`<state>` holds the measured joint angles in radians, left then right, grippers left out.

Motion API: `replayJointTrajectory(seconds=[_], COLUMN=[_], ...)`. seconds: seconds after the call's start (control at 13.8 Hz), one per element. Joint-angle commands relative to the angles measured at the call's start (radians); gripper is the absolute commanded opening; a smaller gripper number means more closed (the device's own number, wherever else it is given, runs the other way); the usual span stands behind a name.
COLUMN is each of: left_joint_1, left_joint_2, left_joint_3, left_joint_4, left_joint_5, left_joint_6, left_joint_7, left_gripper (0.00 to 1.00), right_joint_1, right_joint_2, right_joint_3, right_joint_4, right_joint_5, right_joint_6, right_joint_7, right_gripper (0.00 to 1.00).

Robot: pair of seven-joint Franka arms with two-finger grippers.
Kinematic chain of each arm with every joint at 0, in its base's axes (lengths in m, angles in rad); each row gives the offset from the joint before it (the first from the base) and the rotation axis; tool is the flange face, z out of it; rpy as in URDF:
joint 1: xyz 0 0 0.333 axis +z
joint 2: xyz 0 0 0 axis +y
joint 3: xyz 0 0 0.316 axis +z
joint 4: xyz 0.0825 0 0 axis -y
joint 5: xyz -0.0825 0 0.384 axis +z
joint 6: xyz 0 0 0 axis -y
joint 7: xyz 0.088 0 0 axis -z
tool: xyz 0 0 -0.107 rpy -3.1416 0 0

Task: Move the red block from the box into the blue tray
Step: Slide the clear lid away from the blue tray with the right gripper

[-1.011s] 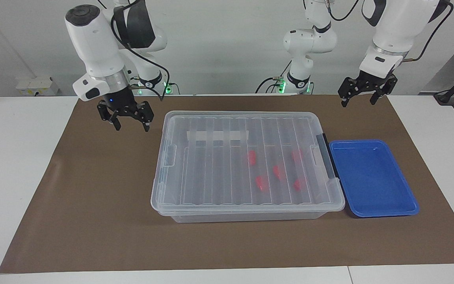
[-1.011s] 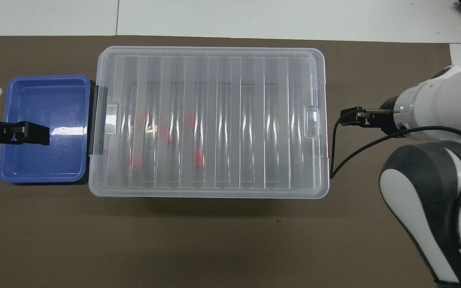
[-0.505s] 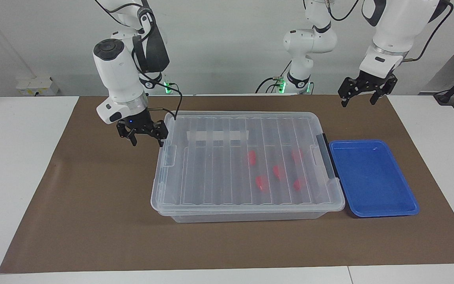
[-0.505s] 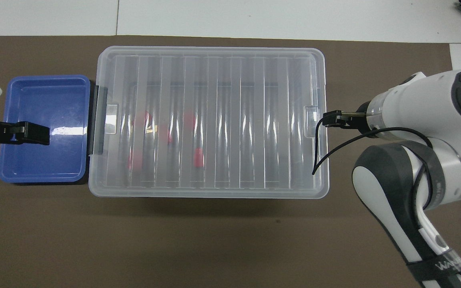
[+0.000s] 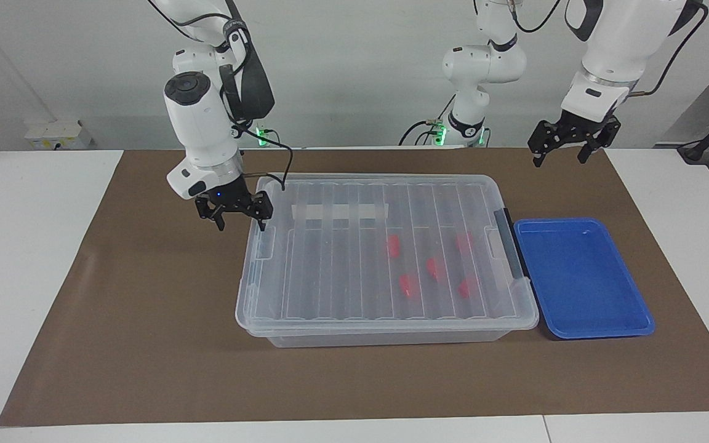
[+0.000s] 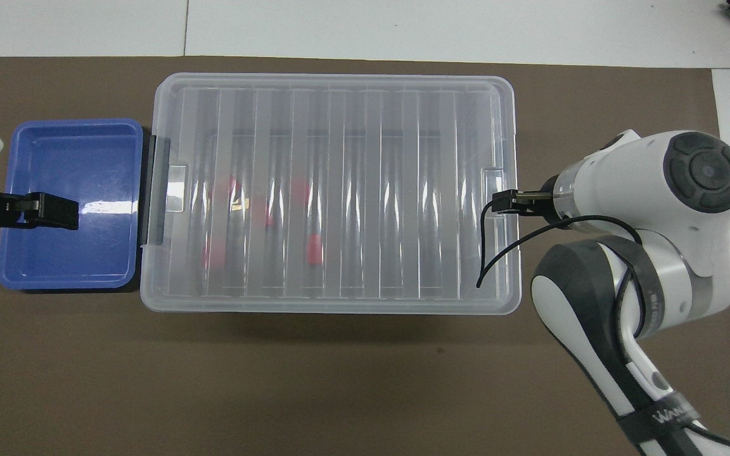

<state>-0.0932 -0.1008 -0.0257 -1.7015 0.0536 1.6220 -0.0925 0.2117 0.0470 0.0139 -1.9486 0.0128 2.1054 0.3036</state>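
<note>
Right pincer [image 5: 239, 220], spread, is held at the latch end of the lidded box [image 5: 385, 258]; left pincer [image 5: 572, 151], spread, is kept waiting above the worktop [image 5: 145, 344].

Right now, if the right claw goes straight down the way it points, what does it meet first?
Likely the box: the right claw, open, points down over the box's end latch, so one finger should meet the latch or lid rim first; depth is unclear.

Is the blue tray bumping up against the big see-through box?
Cannot tell. In the overhead view the blue tray sits right beside the box at its black latch; neither view plainly shows contact or a gap.
</note>
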Motion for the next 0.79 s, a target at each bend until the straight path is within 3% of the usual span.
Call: replayJointTrajectory(seconds=[0.0,0.43,0.72], left_joint_1=[0.004,0.003,0.003], left_joint_2=[-0.013,-0.013,-0.011], left_joint_3=[0.003,0.003,0.003], left_joint_4=[-0.018,-0.018,-0.018], left_joint_5=[-0.008,-0.008,-0.008], left_joint_6=[0.016,0.016,0.015], left_joint_7=[0.008,0.008,0.008], left_gripper=[1.0,1.0,1.0], right_joint_1=[-0.009,-0.046,-0.147], right_joint_2=[-0.007,-0.006,-0.004], right_joint_3=[0.0,-0.002,0.0], right_joint_4=[-0.02,-0.021,-0.027], right_joint_5=[-0.026,-0.071,-0.083], right_joint_6=[0.022,0.022,0.022], right_joint_7=[-0.024,-0.089,-0.271], right_gripper=[0.99,0.96,0.96])
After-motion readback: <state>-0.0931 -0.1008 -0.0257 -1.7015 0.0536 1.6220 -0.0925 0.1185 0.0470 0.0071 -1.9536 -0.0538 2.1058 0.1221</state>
